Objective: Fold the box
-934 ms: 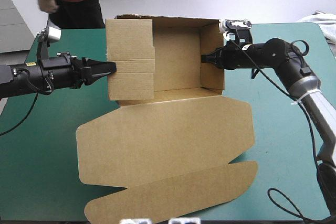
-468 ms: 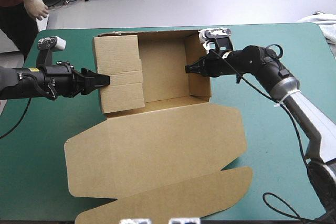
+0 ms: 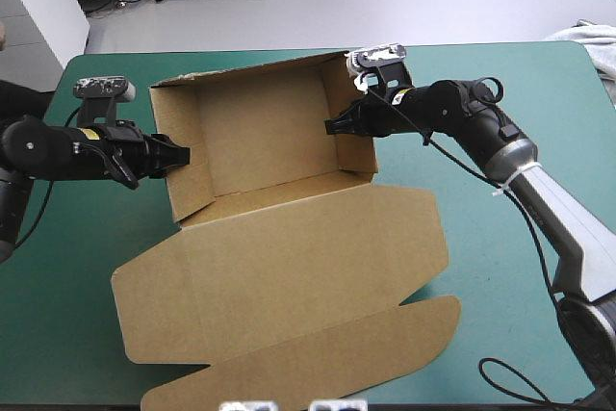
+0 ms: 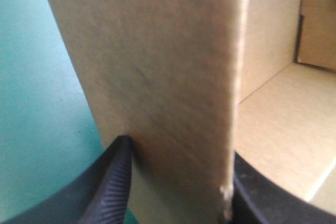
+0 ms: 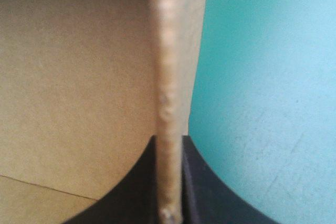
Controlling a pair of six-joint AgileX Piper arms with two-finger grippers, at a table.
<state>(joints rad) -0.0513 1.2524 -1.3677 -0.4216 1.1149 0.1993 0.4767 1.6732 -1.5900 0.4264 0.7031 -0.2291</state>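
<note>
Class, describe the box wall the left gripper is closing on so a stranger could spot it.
Above the teal-green table is held the brown box, an open tray, its lid sloping down toward the near edge. Find the tray's short upright wall nearest the table's left edge, between the left gripper's open fingers; the matching wall opposite is held by the right gripper.

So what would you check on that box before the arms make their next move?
1. The left gripper is clamped on the left wall of the box: not yet.
2. The right gripper is clamped on the right wall: ok.
3. Both side walls stand raised: ok.
4. The lid lies flat on the teal-green cover: no.
5. The left wall's flap is tucked fully home: cannot tell.
</note>
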